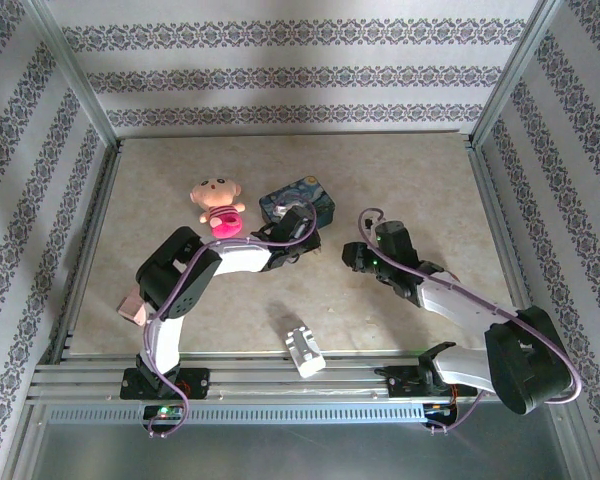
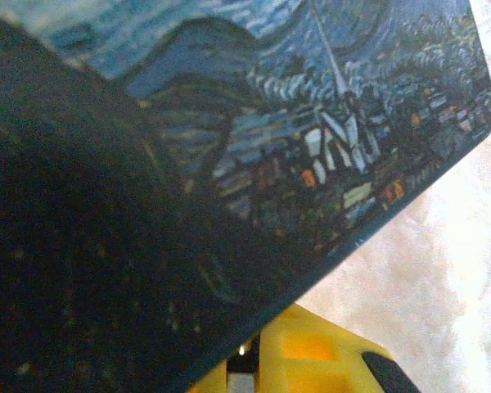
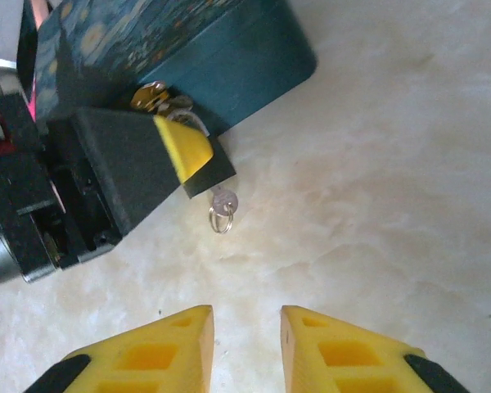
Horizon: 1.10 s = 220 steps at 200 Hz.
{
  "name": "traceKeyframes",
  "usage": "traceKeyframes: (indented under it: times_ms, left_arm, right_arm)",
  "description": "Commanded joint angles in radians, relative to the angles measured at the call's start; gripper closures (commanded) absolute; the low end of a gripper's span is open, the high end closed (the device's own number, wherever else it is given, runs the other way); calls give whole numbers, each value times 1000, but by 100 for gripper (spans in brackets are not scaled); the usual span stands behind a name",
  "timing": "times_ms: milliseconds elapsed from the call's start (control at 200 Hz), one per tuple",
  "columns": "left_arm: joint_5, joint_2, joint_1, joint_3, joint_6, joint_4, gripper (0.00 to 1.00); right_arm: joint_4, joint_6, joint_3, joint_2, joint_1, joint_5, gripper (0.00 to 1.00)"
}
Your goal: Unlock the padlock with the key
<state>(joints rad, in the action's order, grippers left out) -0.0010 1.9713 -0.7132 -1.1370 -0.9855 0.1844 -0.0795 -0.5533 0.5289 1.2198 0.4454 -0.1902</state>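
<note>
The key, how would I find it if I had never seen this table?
Find the big blue painted tin. Right beside it, at the tip of the left arm's black-and-yellow fingers, is the key: tiny and silvery, with a little wire ring on its end.

Blue starry-night tin (image 1: 310, 196) just beyond your left pincer (image 1: 305, 245), pink plush doll (image 1: 218, 207) near its left, white plastic block (image 1: 304, 350) well in front of it, pale marbled tabletop (image 3: 393, 164) beneath your right pincer (image 3: 245, 327), patterned wallpaper (image 1: 280, 80) far beyond both.
</note>
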Motion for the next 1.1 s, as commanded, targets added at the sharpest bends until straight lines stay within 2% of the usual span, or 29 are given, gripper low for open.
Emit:
traceKeyframes:
  times_ms: [0, 380, 715, 1094]
  left_arm:
    - [78, -63, -13, -8, -69, -74, 100]
    - [153, -75, -3, -2, -175, -140, 100]
    - [189, -84, 9, -13, -184, -160, 100]
    - [231, -91, 28, -38, -186, -196, 100]
  right_arm:
    - [14, 31, -14, 4, 26, 21, 73]
    - [-9, 32, 22, 121, 113, 52, 71]
    - [19, 140, 117, 238, 179, 187, 70]
    - [62, 229, 233, 351, 229, 243, 70]
